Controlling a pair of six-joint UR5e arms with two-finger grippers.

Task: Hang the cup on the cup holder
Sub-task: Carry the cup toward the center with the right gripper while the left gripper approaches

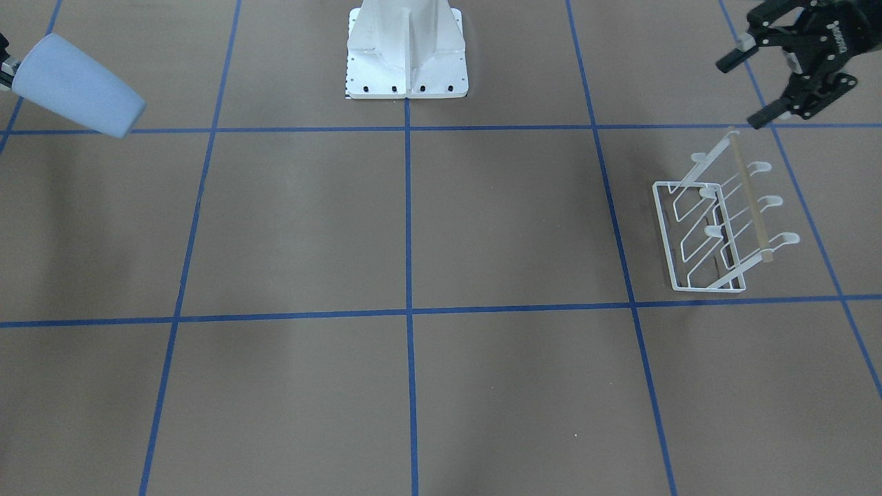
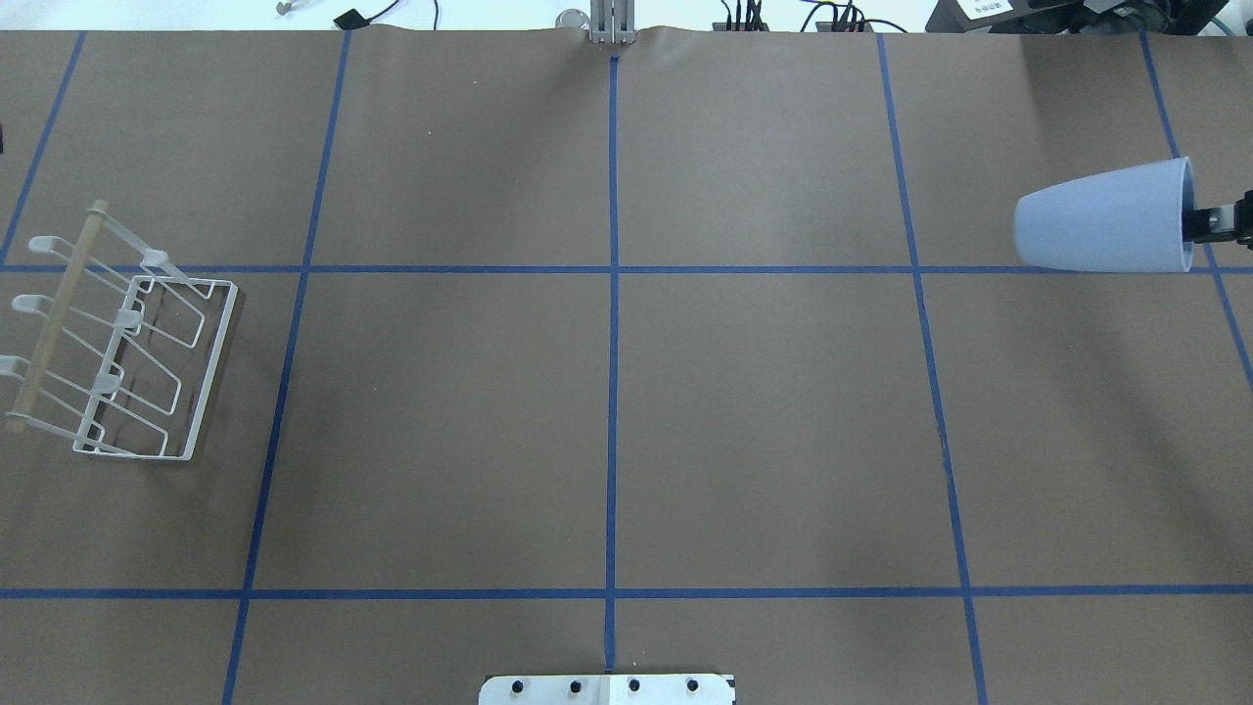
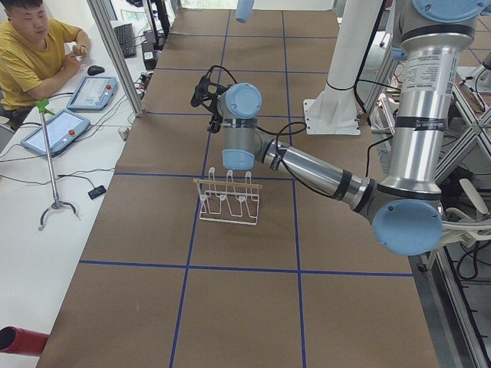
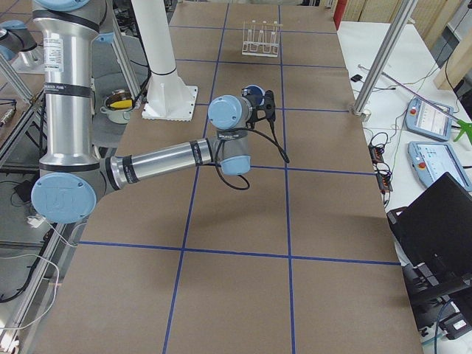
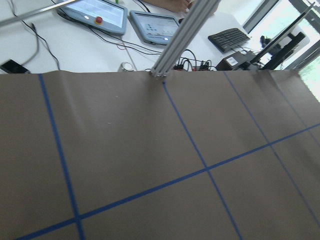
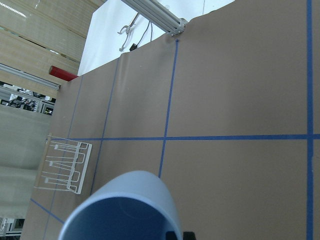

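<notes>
The pale-blue cup (image 2: pixel 1106 217) lies on its side in the air at the far right of the overhead view, closed end toward the table's middle. My right gripper (image 2: pixel 1206 221) is shut on its rim. The cup also shows in the front view (image 1: pixel 76 86) and in the right wrist view (image 6: pixel 122 207). The white wire cup holder (image 2: pixel 117 343) stands on the table at the far left, with nothing on its prongs. My left gripper (image 1: pixel 747 88) is open and empty, above the table just behind the holder (image 1: pixel 723 220).
The white pedestal base (image 1: pixel 406 52) with bolts stands at the robot's side, mid-table. An aluminium post (image 2: pixel 612 22) stands at the far edge. An operator (image 3: pixel 34 54) sits at a side desk with tablets. Blue tape lines cross the brown table.
</notes>
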